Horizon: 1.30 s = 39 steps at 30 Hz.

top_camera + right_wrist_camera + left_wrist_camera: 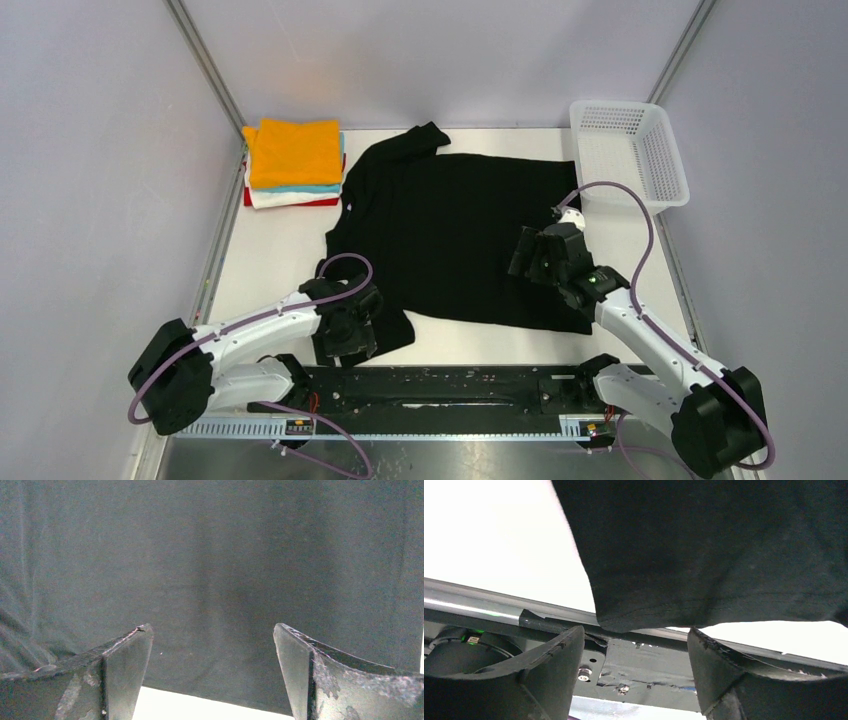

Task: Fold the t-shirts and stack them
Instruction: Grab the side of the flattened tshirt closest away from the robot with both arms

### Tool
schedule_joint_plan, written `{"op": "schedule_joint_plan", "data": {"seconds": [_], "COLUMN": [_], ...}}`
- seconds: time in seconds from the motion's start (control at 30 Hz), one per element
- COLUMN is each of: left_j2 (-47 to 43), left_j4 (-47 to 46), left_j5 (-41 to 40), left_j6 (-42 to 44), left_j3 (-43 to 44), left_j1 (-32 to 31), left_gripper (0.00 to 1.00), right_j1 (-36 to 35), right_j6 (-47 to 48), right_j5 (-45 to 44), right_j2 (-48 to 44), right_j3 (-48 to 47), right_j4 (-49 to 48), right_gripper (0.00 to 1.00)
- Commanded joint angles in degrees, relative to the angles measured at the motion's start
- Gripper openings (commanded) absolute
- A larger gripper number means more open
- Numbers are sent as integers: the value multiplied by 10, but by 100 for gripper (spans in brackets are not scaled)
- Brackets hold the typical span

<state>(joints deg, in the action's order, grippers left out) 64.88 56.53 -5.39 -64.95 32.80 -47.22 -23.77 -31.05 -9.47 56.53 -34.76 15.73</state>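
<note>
At the near edge of the white bench [270,262] a black rail [440,386] carries both arm bases. Just beyond it, the left hand [350,336] hangs over the near sleeve of the black t-shirt [450,225], its fingers [566,652] spread with the sleeve hem just ahead of the gap and nothing pinched. The right hand [527,254] hovers over the shirt's right-hand part, its fingers [131,650] wide apart above plain black cloth. The shirt lies flat across the middle of the bench, collar toward the left edge. In the far left corner sits a folded stack: orange t-shirt [295,150] on top, then teal [322,188], white [285,198] and red [330,203]. A white mesh basket [625,105] stands at the far right corner. Pale grey walls [440,50] with metal posts close in the bench.
</note>
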Motion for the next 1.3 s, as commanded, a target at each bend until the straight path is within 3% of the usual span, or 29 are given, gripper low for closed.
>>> {"op": "schedule_joint_plan", "data": {"seconds": [0.0,0.17,0.27,0.33,0.4,0.43,0.7,1.03,1.17,1.27], "left_j2": [-1,16,25,34,45,47,-10,-32,-34,-41], "left_j4": [-62,-75,-109,-130,-132,-131,-117,-117,-113,-94], "left_j5": [-2,-39,-38,-40,-41,-38,-17,26,33,34], "left_j6": [-40,-27,-28,-30,-26,-22,5,35,40,41], "left_j3": [-35,-15,-27,-35,-23,-18,-14,-22,-21,-13], "left_j1": [-3,-3,-3,-1,-1,-1,-1,-1,-1,-1], "left_gripper": [68,62,50,33,6,0,0,0,0,0], "right_j1": [39,64,75,83,92,99,193,214,215,215], "right_j6": [-41,-40,-45,-52,-61,-67,-148,-233,-244,-236], "right_j5": [2,15,13,12,3,-4,-22,-23,-25,-13], "right_j2": [-24,-40,-53,-64,-76,-81,-118,-124,-101,-95], "right_j3": [16,19,19,19,20,19,65,159,178,177], "right_j4": [21,42,61,74,98,116,244,183,142,136], "right_gripper": [100,99,100,100,99,99,100,91,84,68]}}
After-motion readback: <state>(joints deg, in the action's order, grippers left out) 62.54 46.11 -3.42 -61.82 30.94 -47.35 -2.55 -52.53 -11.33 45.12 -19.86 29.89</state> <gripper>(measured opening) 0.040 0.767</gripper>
